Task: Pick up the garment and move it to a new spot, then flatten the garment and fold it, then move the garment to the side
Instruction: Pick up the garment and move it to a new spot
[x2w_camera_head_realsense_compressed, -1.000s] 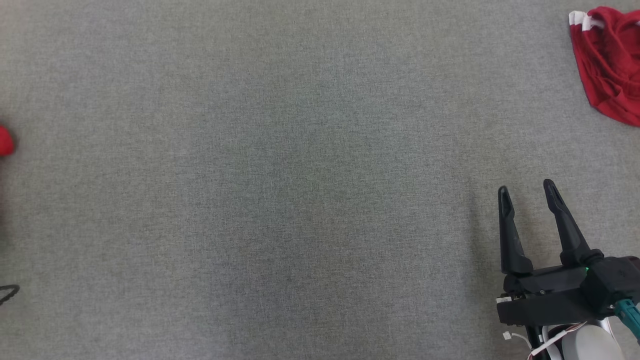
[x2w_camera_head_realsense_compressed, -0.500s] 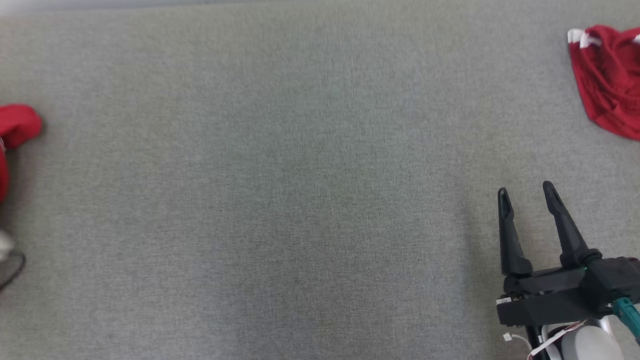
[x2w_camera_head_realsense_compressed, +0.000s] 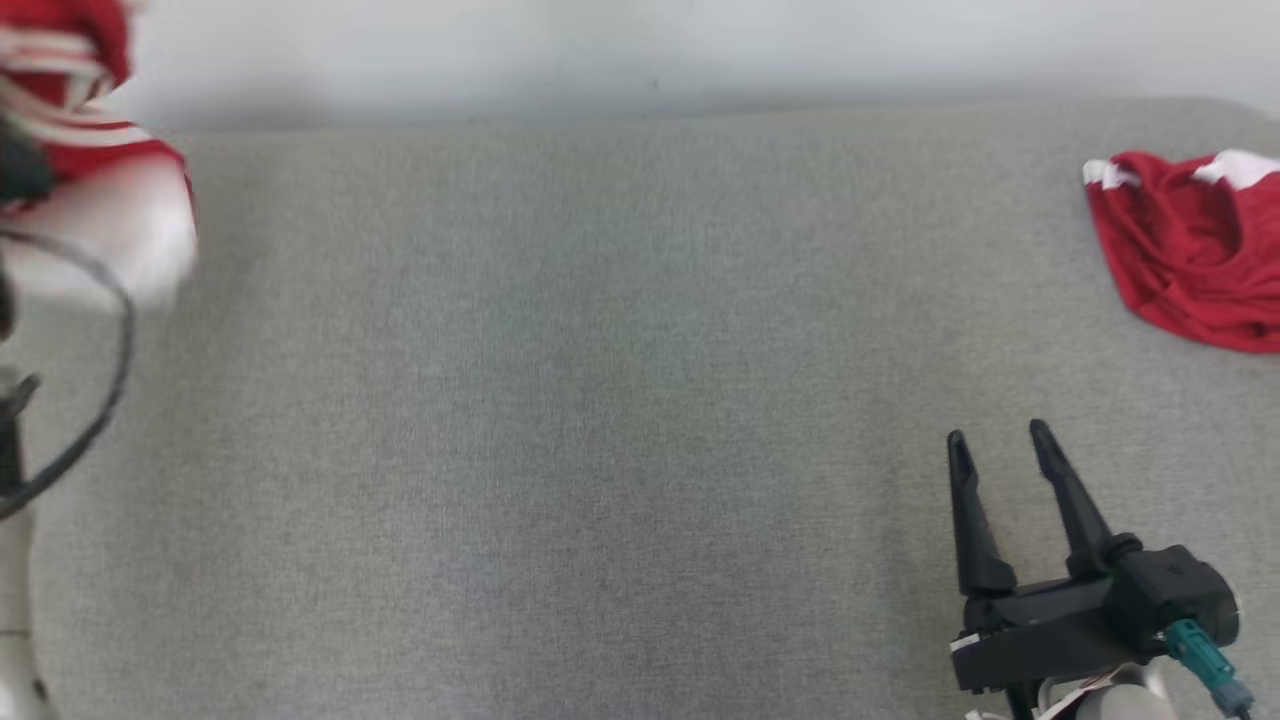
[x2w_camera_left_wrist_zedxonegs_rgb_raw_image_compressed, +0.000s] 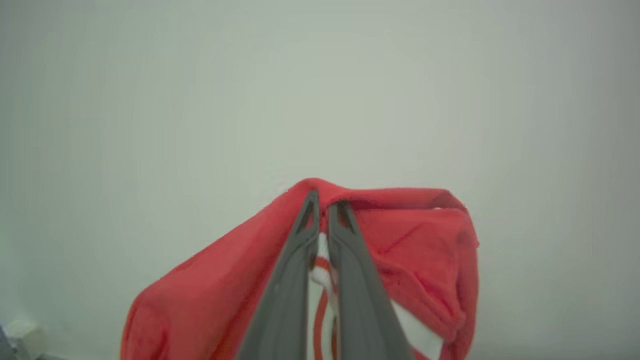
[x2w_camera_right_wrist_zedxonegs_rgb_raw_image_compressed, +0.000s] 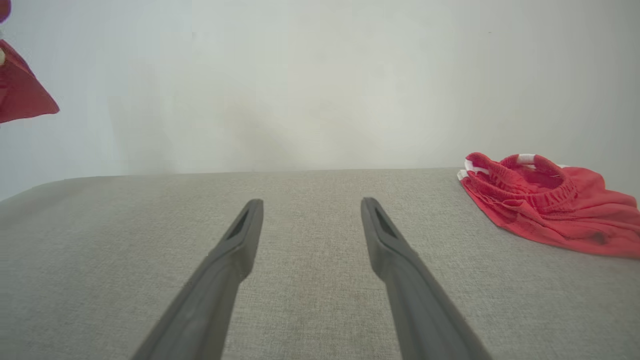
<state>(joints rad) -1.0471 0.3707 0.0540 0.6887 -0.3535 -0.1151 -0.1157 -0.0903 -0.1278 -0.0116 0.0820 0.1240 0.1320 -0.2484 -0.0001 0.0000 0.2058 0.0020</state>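
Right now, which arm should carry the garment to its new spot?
Left. The left gripper is shut on the garment, held up off the table. The right gripper is open and empty, low over the table, with a second red garment beyond it.

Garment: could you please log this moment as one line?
left gripper: jaws shut on garment, in air | right gripper: jaws open, empty | other garment: lying on table

Soft, even light, faint shadows, motion blur on the red garment (x2w_camera_head_realsense_compressed: 95, 22) at upper left
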